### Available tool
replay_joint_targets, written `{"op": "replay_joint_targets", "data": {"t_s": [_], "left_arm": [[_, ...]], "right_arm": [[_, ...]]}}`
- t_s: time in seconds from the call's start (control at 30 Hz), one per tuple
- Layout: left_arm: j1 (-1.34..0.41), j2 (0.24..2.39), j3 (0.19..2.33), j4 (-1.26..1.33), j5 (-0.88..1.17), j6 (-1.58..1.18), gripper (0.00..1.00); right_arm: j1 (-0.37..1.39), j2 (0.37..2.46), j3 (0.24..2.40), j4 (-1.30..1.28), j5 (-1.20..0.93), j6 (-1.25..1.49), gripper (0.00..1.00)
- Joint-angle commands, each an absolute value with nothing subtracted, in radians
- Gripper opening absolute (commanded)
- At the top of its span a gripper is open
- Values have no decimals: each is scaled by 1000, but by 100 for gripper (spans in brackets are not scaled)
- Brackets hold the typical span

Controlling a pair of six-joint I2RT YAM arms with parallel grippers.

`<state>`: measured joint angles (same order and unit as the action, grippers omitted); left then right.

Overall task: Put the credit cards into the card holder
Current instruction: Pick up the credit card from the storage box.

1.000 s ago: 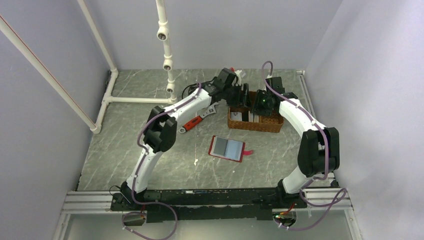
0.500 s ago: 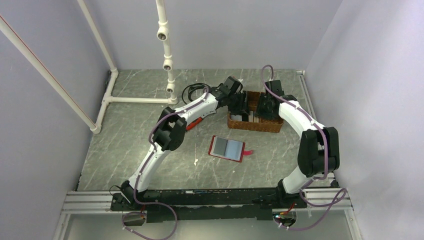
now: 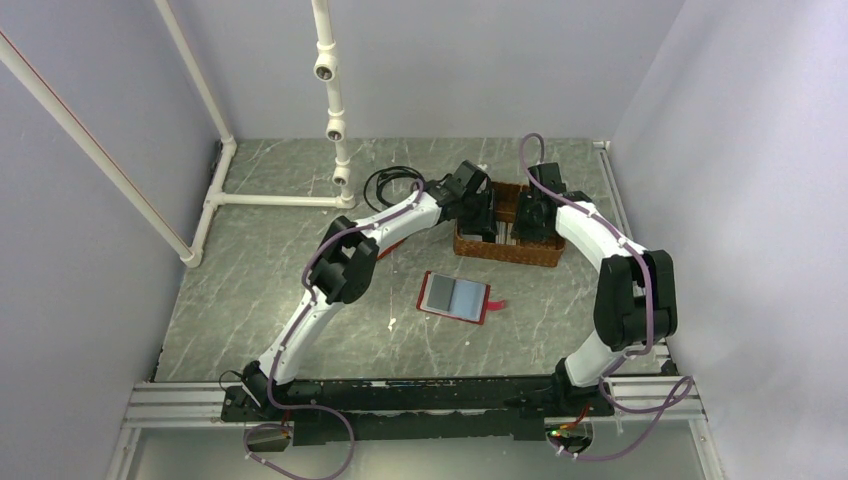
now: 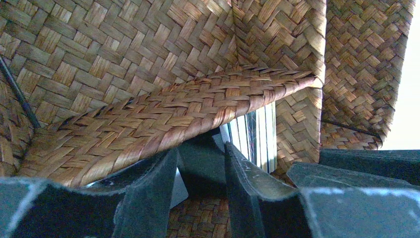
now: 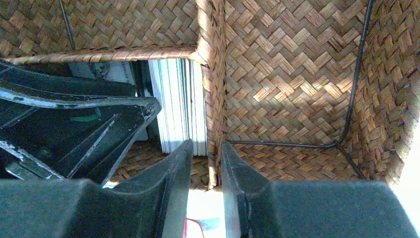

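left fingers (image 4: 148, 198) half-parted beside the credit cards (image 4: 255, 136) in the wicker basket (image 4: 148, 49), right fingers (image 5: 173, 191) narrow astride its divider (image 5: 213, 99)

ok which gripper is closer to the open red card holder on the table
Left. The left gripper is down in the left part of the wicker basket, just beyond the card holder. The right gripper is in the same basket but further right, so further off.

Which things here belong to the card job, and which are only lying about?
Belonging to the job:
- credit cards, stacked on edge in the wicker basket
- card holder, lying open
- wicker basket

Only lying about:
- black cable
- white pipes
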<state>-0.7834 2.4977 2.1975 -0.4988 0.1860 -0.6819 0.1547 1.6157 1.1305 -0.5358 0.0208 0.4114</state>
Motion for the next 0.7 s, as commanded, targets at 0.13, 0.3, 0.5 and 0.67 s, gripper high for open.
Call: {"op": "replay_joint_targets", "data": {"t_s": [0.13,0.3,0.5,0.67], "left_arm": [[-776,2506,2203,-556,81,-687,39],[-756,2440,2114,-521,66,-704,35],[-739,2398,2054,-510,72,-705,30],[-737,2359,2016,-500,40,-687,29]], "right_arm": [[156,1630,1138,-515,39,405,27],[157,1634,1142,-521,50,404,25],[157,1639,1141,-520,53,403,24],[158,1655,1145,-520,48,402,19]]}}
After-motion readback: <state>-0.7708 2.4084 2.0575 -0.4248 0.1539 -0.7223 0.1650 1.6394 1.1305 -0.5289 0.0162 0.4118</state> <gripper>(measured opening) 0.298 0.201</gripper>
